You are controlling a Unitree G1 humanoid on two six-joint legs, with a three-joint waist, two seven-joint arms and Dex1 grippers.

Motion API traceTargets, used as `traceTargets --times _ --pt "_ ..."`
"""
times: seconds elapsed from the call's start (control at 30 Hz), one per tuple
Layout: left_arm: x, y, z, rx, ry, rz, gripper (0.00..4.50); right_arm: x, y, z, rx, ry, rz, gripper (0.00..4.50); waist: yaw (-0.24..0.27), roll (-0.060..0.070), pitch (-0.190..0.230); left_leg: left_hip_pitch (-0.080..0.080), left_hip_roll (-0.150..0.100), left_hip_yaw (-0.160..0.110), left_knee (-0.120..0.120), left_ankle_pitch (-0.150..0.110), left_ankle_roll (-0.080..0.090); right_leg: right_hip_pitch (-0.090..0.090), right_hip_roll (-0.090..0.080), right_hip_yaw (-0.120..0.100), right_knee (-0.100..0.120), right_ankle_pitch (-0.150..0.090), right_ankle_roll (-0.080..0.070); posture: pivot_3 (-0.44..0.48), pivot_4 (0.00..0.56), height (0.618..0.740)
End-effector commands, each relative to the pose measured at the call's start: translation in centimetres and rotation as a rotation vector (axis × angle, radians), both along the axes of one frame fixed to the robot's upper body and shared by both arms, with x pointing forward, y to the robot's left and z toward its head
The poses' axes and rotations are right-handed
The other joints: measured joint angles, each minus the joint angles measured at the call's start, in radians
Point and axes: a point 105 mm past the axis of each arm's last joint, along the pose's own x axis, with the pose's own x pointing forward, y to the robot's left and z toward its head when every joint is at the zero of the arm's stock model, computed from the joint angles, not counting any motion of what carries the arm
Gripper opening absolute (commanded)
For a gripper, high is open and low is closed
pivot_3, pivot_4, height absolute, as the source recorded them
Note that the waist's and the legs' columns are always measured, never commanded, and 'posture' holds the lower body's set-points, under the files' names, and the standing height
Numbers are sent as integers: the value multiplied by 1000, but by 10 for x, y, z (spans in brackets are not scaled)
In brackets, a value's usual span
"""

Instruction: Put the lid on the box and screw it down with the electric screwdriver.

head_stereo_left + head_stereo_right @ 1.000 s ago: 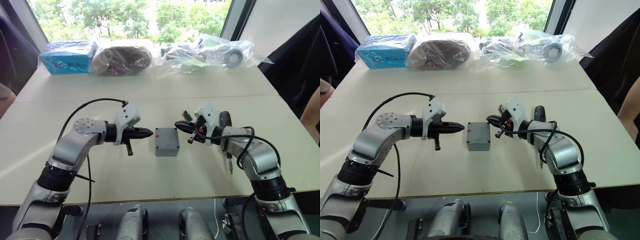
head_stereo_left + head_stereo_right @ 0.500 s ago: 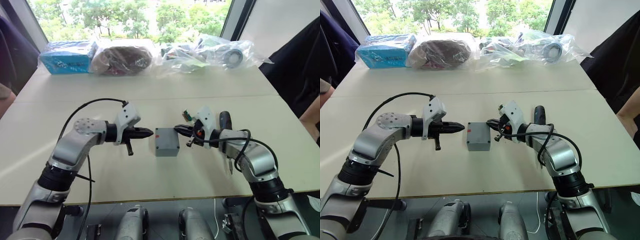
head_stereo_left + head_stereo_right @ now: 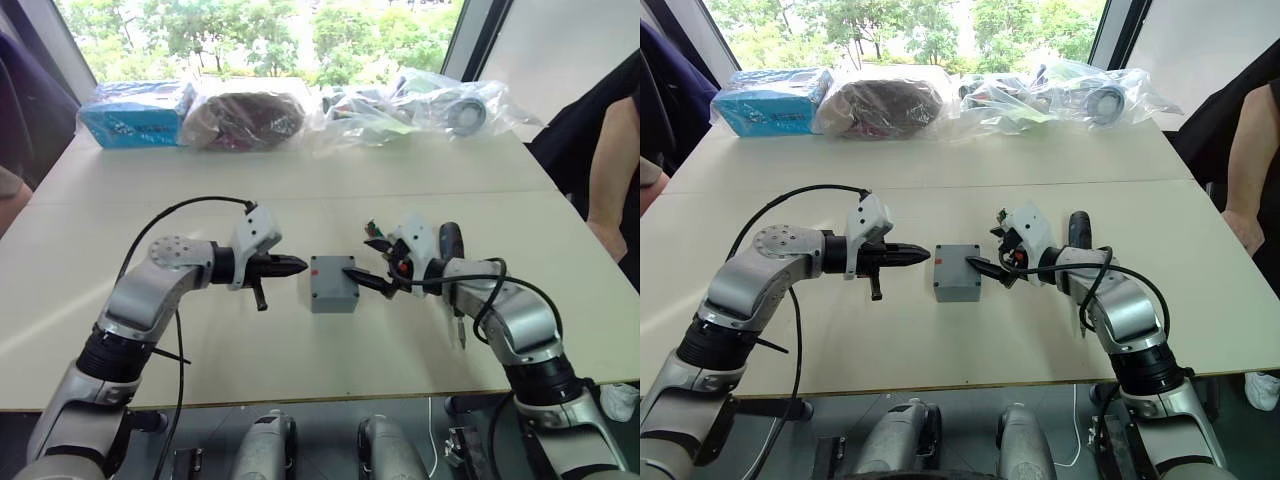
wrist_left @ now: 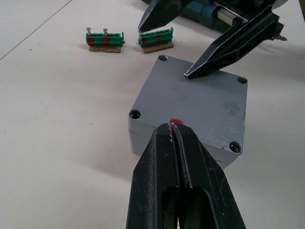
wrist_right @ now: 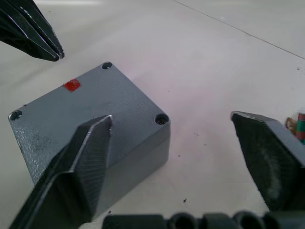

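One grey box (image 3: 333, 284) sits at the centre of the white table (image 3: 300, 210), with the lid (image 4: 198, 102) resting flat on top so that the interior is hidden. Four corner screw holes are visible on the lid, and a small red mark lies near its edge on the left gripper's side.

Along the far edge of the table lie a blue package (image 3: 135, 115) and several clear plastic bags (image 3: 400, 105) holding assorted parts; their contents cannot be identified in detail.

The left gripper (image 3: 297, 266) hovers just beside the left side of the box, its two fingers pressed together and holding nothing. The right gripper (image 5: 171, 157) is spread wide: one finger (image 4: 233, 45) rests its tip on the lid near the right edge, while the other finger stands off above the table.

The electric screwdriver (image 3: 452, 262) lies on the table behind the right forearm, well apart from the box. Two green circuit pieces (image 4: 128, 40) lie on the table near the box.

Compared with one second ago, the right gripper has opened from shut right beside the box, bringing one finger onto the lid. The left gripper and the box are unchanged.
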Motion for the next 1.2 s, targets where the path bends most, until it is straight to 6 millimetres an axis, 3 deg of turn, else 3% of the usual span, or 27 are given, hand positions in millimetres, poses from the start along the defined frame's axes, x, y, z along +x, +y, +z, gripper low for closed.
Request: traceTargets --times 0.03,0.23,0.4,0.67,1.13,1.2 --pt "-3 -8 34 -60 -70 -79 0 5 -34 56 93 28 -144 4428 0 0 0 0 0 0 0 0 0 0 0 0 0 0 0 0 150 740" --pt "-20 -25 45 -12 -114 -268 0 5 -85 69 35 293 -340 4485 0 0 0 0 0 0 0 0 0 0 -1 0 1 0 0 0 150 740" --pt "-30 -38 47 18 -158 -391 0 6 -133 51 -43 564 -540 4485 -3 0 0 0 -1 2 -1 0 0 -1 -2 1 -1 0 -1 0 150 740" --pt "-34 -45 39 31 -170 -423 0 0 -141 25 -107 793 -534 4485 -17 1 0 0 0 2 -1 0 1 -1 -1 1 -3 0 0 0 150 740" --pt "-38 -36 26 17 -131 -312 0 4 -122 -14 -193 923 -476 4485 -20 0 0 -1 0 1 -1 0 1 -1 -2 0 -3 0 0 0 150 740" --pt "-38 -36 25 13 -126 -300 0 6 -124 -20 -228 914 -484 4002 -23 -1 0 -1 0 1 -1 0 1 0 -2 1 -3 0 0 0 150 740"
